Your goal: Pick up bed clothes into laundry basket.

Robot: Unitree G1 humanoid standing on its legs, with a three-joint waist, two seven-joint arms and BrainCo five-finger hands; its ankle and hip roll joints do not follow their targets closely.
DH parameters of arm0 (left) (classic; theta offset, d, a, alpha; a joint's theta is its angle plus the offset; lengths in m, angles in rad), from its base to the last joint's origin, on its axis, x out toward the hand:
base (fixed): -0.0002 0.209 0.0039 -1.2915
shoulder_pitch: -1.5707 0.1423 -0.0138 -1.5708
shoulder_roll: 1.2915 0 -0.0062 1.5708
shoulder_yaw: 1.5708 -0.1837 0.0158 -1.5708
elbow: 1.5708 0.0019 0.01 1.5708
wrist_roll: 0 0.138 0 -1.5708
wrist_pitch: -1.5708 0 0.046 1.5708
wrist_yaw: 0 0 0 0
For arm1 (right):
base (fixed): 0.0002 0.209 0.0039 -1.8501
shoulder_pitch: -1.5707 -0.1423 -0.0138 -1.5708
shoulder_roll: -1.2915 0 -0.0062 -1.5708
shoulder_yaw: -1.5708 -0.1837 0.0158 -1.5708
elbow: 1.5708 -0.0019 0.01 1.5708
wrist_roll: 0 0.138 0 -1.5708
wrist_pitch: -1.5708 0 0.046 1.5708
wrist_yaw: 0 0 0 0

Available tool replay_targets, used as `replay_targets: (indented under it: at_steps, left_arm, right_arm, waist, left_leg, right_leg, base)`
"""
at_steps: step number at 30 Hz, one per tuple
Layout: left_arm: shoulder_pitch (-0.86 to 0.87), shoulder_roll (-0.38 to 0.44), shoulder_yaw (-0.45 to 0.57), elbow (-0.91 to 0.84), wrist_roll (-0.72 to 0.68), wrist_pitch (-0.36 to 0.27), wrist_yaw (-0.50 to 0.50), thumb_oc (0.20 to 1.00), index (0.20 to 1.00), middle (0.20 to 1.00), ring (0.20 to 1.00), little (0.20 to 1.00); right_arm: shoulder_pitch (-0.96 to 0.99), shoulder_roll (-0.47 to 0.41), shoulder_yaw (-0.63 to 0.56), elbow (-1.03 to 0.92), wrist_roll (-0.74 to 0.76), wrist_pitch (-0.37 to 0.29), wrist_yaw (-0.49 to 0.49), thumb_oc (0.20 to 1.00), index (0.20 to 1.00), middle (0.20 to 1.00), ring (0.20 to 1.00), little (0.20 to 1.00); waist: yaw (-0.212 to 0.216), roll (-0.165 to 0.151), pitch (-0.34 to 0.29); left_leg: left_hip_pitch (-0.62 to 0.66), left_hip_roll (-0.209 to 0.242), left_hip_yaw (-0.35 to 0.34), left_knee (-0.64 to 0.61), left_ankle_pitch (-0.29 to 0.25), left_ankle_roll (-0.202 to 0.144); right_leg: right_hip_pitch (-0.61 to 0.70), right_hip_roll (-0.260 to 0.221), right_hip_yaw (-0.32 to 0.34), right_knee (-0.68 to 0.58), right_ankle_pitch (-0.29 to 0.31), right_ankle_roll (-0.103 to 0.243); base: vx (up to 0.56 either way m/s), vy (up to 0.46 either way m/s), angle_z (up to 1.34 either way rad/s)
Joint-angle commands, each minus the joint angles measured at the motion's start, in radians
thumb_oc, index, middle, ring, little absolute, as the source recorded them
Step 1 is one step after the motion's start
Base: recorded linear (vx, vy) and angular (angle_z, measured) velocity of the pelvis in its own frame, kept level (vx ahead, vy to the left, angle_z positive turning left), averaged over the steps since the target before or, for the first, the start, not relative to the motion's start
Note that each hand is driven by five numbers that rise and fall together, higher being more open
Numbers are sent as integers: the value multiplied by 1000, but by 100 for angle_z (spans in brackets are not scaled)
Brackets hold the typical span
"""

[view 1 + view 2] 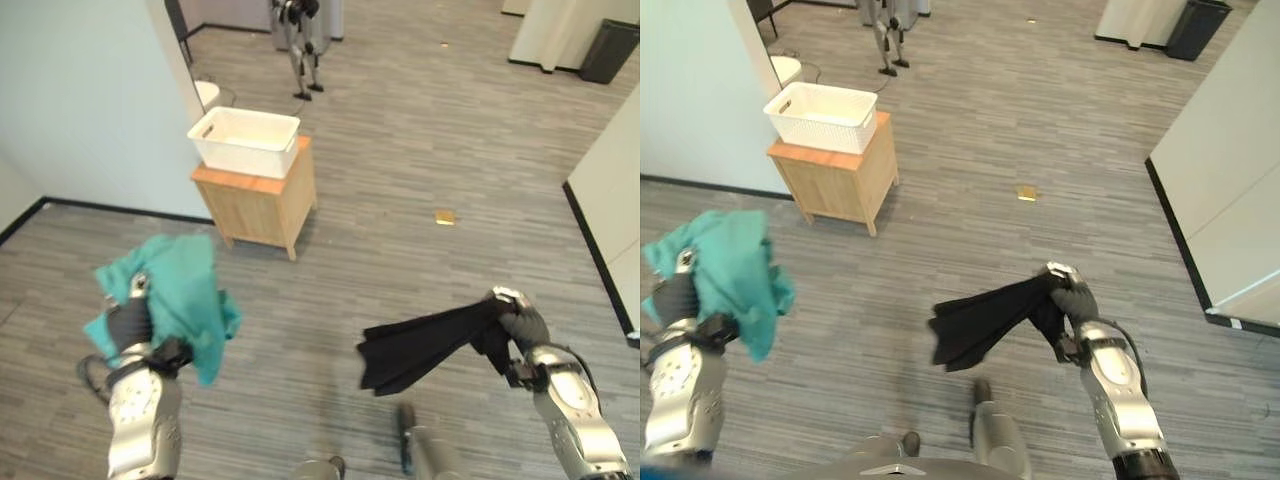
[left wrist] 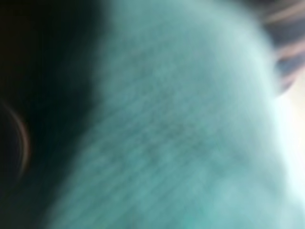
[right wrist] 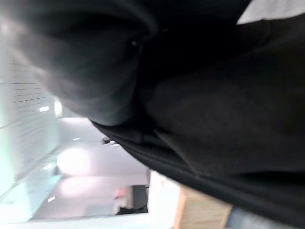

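1. The left hand is holding a teal cloth up off the floor, its fingers curled into the bunched fabric, which is draping over and beside the hand and hanging down past the wrist.
2. In the left wrist view the teal cloth is covering nearly everything in front of the camera, its woven ribs showing at close range.
3. The right hand is gripping a black cloth by one end, fingers closed round the gathered fabric, while the rest is fanning out sideways toward the robot's left, clear of the floor.
4. In the right wrist view the black cloth is hanging in dark folds directly before the camera.
5. A white laundry basket with slatted walls and cut-out handles is sitting on top of a small wooden cabinet, well ahead of both hands and nearer the left one; nothing is showing above its rim.
6. The cabinet is standing against the corner of a pale wall on a grey wood-plank floor.
7. A small yellowish scrap is lying on the floor to the right of the cabinet, well apart from it.
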Motion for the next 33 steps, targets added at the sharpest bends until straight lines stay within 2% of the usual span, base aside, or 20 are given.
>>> replay_targets:
  at_steps: [1, 3, 4, 5, 6, 7, 8, 9, 11, 13, 14, 16, 17, 18, 21, 22, 27, 29, 31, 33]
  left_arm:
    - [21, 42, 29, -98, 22, -72, -60, 200, 200, 200, 200, 200]
    - [27, 30, 22, -94, 10, -73, -68, 200, 200, 200, 200, 200]
    - [31, 1, 8, -85, -53, -74, -65, 200, 200, 200, 200, 200]
    - [30, 2, 8, -85, -53, -74, -65, 200, 200, 200, 200, 200]
    - [20, 0, 2, -86, -67, -72, -70, 200, 200, 200, 200, 200]
    - [20, 1, 2, -85, -67, -72, -70, 200, 200, 200, 200, 200]
    - [-2, 4, -20, -88, -92, -70, -64, 200, 200, 200, 200, 200]
    - [-38, 0, -39, -77, -98, -76, -53, 200, 200, 200, 200, 200]
    - [-93, -11, -85, -50, -115, -74, -64, 200, 200, 200, 200, 200]
    - [-98, -7, -100, -31, -114, -70, -81, 200, 200, 200, 200, 200]
    - [-102, -6, -106, -11, -112, -71, -80, 200, 200, 200, 200, 200]
    - [-91, -4, -98, 3, -104, -70, -72, 200, 200, 200, 200, 200]
    - [-91, -5, -97, 2, -104, -70, -71, 200, 200, 200, 200, 200]
    - [-62, -19, -80, -9, -95, -71, -65, 200, 200, 200, 200, 200]
    - [-28, -26, -57, -18, -83, -70, -64, 200, 200, 200, 200, 200]
    - [-10, -26, -40, -19, -76, -67, -71, 200, 200, 200, 200, 200]
    - [-2, -21, -31, -23, -73, -69, -71, 200, 200, 200, 200, 200]
    - [-7, -6, -27, -38, -63, -71, -66, 200, 200, 200, 200, 200]
    - [-12, 18, -21, -50, -54, -78, -61, 200, 200, 200, 200, 200]
    - [-29, 38, -32, -54, -46, -72, -57, 200, 200, 200, 200, 200]
  right_arm:
    - [-61, -37, -74, -58, 40, -66, 4, 200, 200, 200, 200, 200]
    - [-69, -38, -70, -45, 42, -71, 5, 200, 200, 200, 200, 200]
    - [-81, -49, -74, -43, 53, -83, -13, 200, 200, 200, 200, 200]
    - [-81, -49, -75, -42, 53, -83, -13, 200, 200, 200, 200, 200]
    - [-80, -48, -94, -55, 83, -99, -15, 200, 200, 200, 200, 200]
    - [-80, -47, -94, -55, 83, -99, -15, 200, 200, 200, 200, 200]
    - [-70, -61, -117, -51, 83, -117, -56, 200, 200, 200, 200, 200]
    - [-73, -68, -123, -55, 74, -120, -75, 200, 200, 200, 200, 200]
    - [-61, -76, -147, -84, 78, -124, -74, 200, 200, 200, 200, 200]
    - [-35, -79, -179, -102, 68, -127, -67, 200, 200, 200, 200, 200]
    - [-27, -84, -187, -107, 52, -126, -73, 200, 200, 200, 200, 200]
    - [-43, -92, -169, -103, 16, -123, -77, 200, 200, 200, 200, 200]
    - [-44, -92, -168, -102, 15, -123, -77, 200, 200, 200, 200, 200]
    - [-64, -90, -147, -90, 3, -118, -77, 200, 200, 200, 200, 200]
    - [-69, -76, -133, -89, 11, -115, -57, 200, 200, 200, 200, 200]
    - [-67, -71, -128, -84, 4, -108, -49, 200, 200, 200, 200, 200]
    - [-78, -58, -110, -74, -13, -101, -45, 200, 200, 200, 200, 200]
    - [-94, -48, -94, -73, -13, -100, -42, 200, 200, 200, 200, 200]
    - [-126, -44, -53, -64, -44, -93, -29, 200, 200, 200, 200, 200]
    - [-131, -38, -45, -75, -53, -84, -18, 200, 200, 200, 200, 200]
  waist:
    - [-29, 12, -57]
    - [-32, 17, -70]
    - [-35, 27, -79]
    - [-38, 22, -82]
    - [-46, 9, -69]
    - [-47, 14, -71]
    - [-54, -10, -47]
    - [-49, -1, -37]
    - [-61, -1, -34]
    - [-63, 3, -45]
    - [-60, 2, -56]
    - [-30, 17, -52]
    - [-31, 17, -52]
    - [0, 21, -46]
    - [21, 19, -43]
    - [32, 16, -46]
    - [48, 6, -74]
    - [53, -8, -82]
    - [67, -24, -84]
    - [63, -22, -69]
  left_leg:
    - [268, 22, 38, -38, -17, -58]
    - [262, 30, 46, 7, 13, -77]
    - [161, 100, 164, 292, 220, -179]
    - [155, 94, 161, 293, 224, -179]
    - [78, 145, 250, 441, 279, -181]
    - [75, 150, 248, 448, 272, -181]
    - [-23, 207, 369, 523, 245, -142]
    - [-78, 230, 409, 532, 226, -143]
    - [-163, 310, 540, 402, 187, -147]
    - [-183, 326, 612, 243, 185, -150]
    - [-195, 293, 639, 127, 203, -147]
    - [-220, 228, 565, -7, 259, -143]
    - [-217, 226, 566, -19, 270, -142]
    - [-234, 196, 462, -111, 314, -161]
    - [-234, 200, 436, -160, 347, -177]
    - [-227, 212, 473, -182, 368, -179]
    - [-212, 203, 496, -155, 336, -143]
    - [-215, 196, 514, -117, 291, -125]
    - [-195, 168, 538, -86, 230, -94]
    - [-133, 132, 535, -117, 195, -55]
  right_leg:
    - [30, -31, -133, -23, 189, -6]
    - [50, -29, -143, -12, 188, -21]
    - [158, -12, -184, -23, 140, -79]
    - [155, -18, -185, -26, 143, -79]
    - [200, -22, -197, -29, 115, -112]
    - [200, -17, -199, -30, 111, -111]
    - [252, -26, -217, -36, 66, -148]
    - [278, -20, -228, -43, 49, -153]
    - [341, -41, -283, -67, 21, -141]
    - [371, -53, -315, -85, 3, -128]
    - [383, -62, -327, -90, -6, -120]
    - [421, -37, -299, -106, -19, -115]
    - [420, -37, -300, -108, -14, -115]
    - [463, -33, -267, -130, -26, -108]
    - [493, -29, -245, -144, -37, -107]
    - [517, -26, -231, -154, -45, -106]
    - [554, -62, -205, -160, -74, -86]
    - [557, -99, -196, -144, -79, -66]
    - [514, -154, -187, -33, -48, -21]
    - [414, -171, -167, 200, 72, 15]
  base:
    - [331, -173, 66]
    - [354, -206, 69]
    - [337, -229, 63]
    - [411, -383, 67]
    - [80, -150, 71]
    - [194, -367, 58]
    - [189, -270, 73]
    - [278, -351, 81]
    - [263, -135, 78]
    - [288, -13, 77]
    - [350, 23, 83]
    - [294, 34, 50]
    - [374, 54, -25]
    - [391, 45, -88]
    - [364, 30, -80]
    - [244, 35, -54]
    - [371, 135, -51]
    - [363, 166, -74]
    - [435, 242, -50]
    - [326, 235, -53]
